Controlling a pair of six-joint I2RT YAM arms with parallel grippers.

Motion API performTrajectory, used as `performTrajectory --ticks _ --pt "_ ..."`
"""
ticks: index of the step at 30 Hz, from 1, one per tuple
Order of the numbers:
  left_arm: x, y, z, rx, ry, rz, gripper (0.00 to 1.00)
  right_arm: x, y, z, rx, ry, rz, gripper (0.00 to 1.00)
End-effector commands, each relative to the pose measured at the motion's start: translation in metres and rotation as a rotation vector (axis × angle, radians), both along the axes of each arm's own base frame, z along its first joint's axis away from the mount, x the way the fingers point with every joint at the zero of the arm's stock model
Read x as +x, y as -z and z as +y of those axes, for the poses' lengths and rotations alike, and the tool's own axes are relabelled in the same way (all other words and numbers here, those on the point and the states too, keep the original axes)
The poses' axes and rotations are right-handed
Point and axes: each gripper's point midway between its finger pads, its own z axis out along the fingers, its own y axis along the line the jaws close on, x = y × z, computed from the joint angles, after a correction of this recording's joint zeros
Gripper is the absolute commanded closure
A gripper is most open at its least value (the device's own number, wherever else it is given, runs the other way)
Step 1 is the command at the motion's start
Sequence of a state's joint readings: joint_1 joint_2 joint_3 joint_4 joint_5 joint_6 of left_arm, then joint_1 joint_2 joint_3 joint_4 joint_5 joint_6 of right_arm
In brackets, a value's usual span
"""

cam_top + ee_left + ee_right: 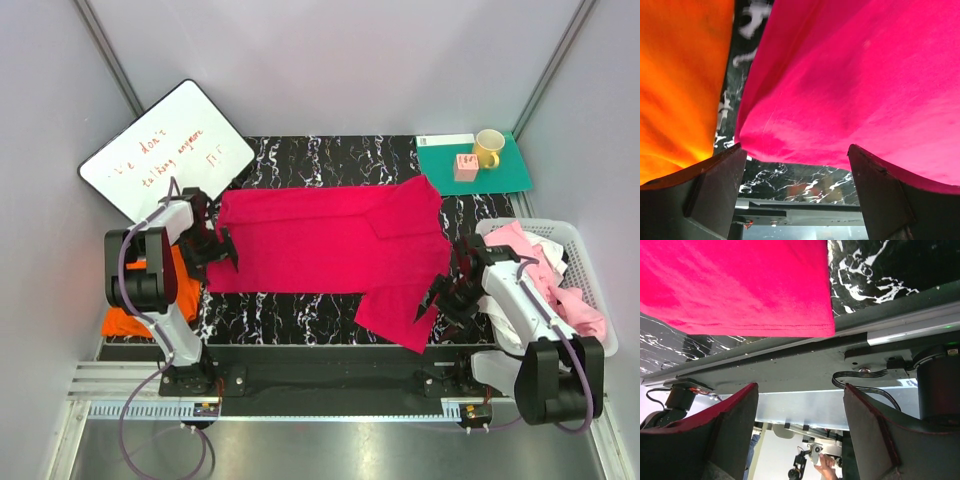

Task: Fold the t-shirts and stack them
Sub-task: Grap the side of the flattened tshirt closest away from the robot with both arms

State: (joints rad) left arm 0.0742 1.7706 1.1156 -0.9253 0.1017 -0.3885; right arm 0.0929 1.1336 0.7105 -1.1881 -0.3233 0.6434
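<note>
Red shirt (330,240): flat on mat (300,160), flap overhanging edge at 5 o'clock. Left gripper (215,250): 9 o'clock hem, jaws apart, empty. Right gripper (447,295): 4 o'clock, likewise released. Risk: overhang dragging cloth off; uneven pinches skewing fold.

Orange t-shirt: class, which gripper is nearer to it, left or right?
Left. The left gripper sits just right of the orange t-shirt, at the magenta shirt's left edge; the right gripper is far across the table, beside the basket.
</note>
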Motion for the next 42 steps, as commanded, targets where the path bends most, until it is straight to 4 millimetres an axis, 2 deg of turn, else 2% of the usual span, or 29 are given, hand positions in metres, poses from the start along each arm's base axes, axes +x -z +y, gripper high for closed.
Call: performTrajectory --ticks 1,5,7,8,9,11,16,17,20,25,28,35,38,42 --pt "0.029 -0.011 0.005 0.012 0.015 -0.073 0.14 0.025 -0.011 0.002 0.008 -0.047 -0.089 0.23" --pt "0.028 -0.005 0.006 0.012 0.019 -0.045 0.16 0.045 -0.015 0.022 0.102 -0.113 -0.137 0.21" --pt "0.028 -0.003 0.006 0.013 0.021 -0.036 0.16 0.056 -0.017 0.033 0.096 -0.183 -0.147 0.20" --pt "0.028 -0.002 0.006 0.014 0.025 -0.034 0.16 0.054 -0.011 0.041 0.060 -0.261 -0.124 0.20" --pt "0.027 -0.002 0.006 0.014 0.025 -0.031 0.16 0.061 -0.018 0.049 0.040 -0.315 -0.152 0.20" --pt "0.027 -0.001 0.006 0.017 0.028 -0.031 0.16 0.070 -0.017 0.056 -0.046 -0.431 -0.165 0.20" --pt "0.024 0.002 0.006 0.009 0.036 -0.016 0.17 0.084 -0.023 0.064 -0.174 -0.608 -0.191 0.22" --pt "0.024 0.002 0.006 0.009 0.042 -0.015 0.17 0.093 -0.023 0.068 -0.200 -0.636 -0.197 0.23" --pt "0.024 0.004 0.007 0.016 0.050 -0.009 0.17 0.092 -0.018 0.079 -0.243 -0.756 -0.171 0.23" --pt "0.023 0.004 0.007 0.014 0.050 0.000 0.25 0.065 -0.005 0.094 -0.250 -0.879 -0.105 0.24" --pt "0.019 0.004 0.007 0.018 0.052 0.004 0.28 0.049 -0.002 0.096 -0.264 -0.923 -0.076 0.25" --pt "0.014 0.006 0.010 0.029 0.066 0.008 0.26 0.019 0.001 0.097 -0.284 -0.962 -0.039 0.26" --pt "0.014 0.007 0.010 0.032 0.069 0.013 0.27 0.011 0.009 0.102 -0.315 -1.018 -0.024 0.27" --pt "0.016 0.004 0.010 0.028 0.079 0.003 0.26 0.010 0.022 0.101 -0.380 -1.092 -0.009 0.27"
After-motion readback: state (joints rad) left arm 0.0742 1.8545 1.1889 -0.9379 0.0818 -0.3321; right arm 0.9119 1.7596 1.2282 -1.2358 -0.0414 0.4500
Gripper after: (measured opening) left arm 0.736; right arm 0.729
